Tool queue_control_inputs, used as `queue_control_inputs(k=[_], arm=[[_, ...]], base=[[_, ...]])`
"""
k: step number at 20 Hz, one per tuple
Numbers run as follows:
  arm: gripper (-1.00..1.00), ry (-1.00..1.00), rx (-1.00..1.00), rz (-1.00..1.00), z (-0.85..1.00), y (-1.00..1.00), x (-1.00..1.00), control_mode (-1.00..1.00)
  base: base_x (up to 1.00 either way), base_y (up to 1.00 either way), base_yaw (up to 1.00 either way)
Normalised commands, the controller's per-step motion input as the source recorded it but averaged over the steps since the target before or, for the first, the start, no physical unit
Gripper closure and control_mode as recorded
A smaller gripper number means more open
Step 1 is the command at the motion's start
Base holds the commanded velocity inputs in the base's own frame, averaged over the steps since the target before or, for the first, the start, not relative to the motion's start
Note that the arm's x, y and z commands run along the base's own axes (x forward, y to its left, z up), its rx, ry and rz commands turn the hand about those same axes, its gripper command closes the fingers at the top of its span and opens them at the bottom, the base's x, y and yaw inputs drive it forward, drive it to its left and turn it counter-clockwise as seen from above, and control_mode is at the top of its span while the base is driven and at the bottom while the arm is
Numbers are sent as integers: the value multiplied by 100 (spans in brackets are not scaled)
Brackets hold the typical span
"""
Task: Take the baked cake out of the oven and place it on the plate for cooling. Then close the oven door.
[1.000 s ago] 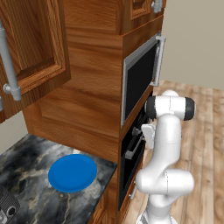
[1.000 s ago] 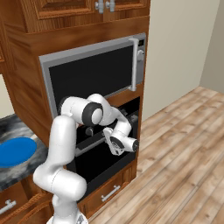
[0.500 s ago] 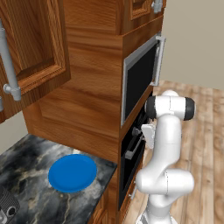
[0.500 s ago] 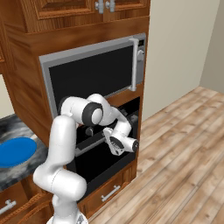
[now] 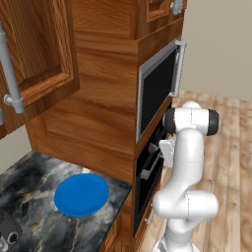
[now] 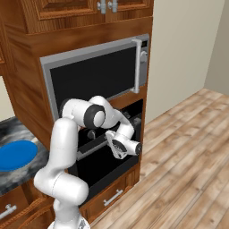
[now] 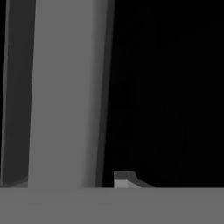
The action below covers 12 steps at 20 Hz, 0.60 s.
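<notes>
The oven (image 6: pixel 107 152) is the black unit under the microwave, and its oven door (image 6: pixel 105 167) stands upright, closed or nearly so. My gripper (image 6: pixel 112 142) is pressed against the door's silver bar handle (image 6: pixel 91 146) and shut on it. In the hand view the grey handle (image 7: pixel 65 96) fills the left side, with one fingertip (image 7: pixel 124 177) just beside it. From the left, my gripper (image 5: pixel 161 150) sits at the handle (image 5: pixel 150 167). The blue plate (image 5: pixel 81 194) (image 6: pixel 15 154) lies bare on the dark marble counter. The baked cake is out of view.
The silver-framed microwave (image 6: pixel 94 76) (image 5: pixel 157 88) sits directly above the oven. A wooden drawer (image 6: pixel 112 197) is below the door. Wall cabinets (image 5: pixel 34 59) hang over the counter (image 5: pixel 29 216). Wooden floor (image 6: pixel 188 156) stretches to the right.
</notes>
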Motion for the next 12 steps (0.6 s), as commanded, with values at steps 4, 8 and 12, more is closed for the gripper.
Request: queue_control_inputs(k=[4,8,12], arm=[[100,2,0,0,-31,-15,-18,-100],[100,0,0,0,-33,-17,-21,-100],[100,0,1,0,-31,-18,-23,-100]], base=[[0,0,0],[0,0,0],[0,0,0]])
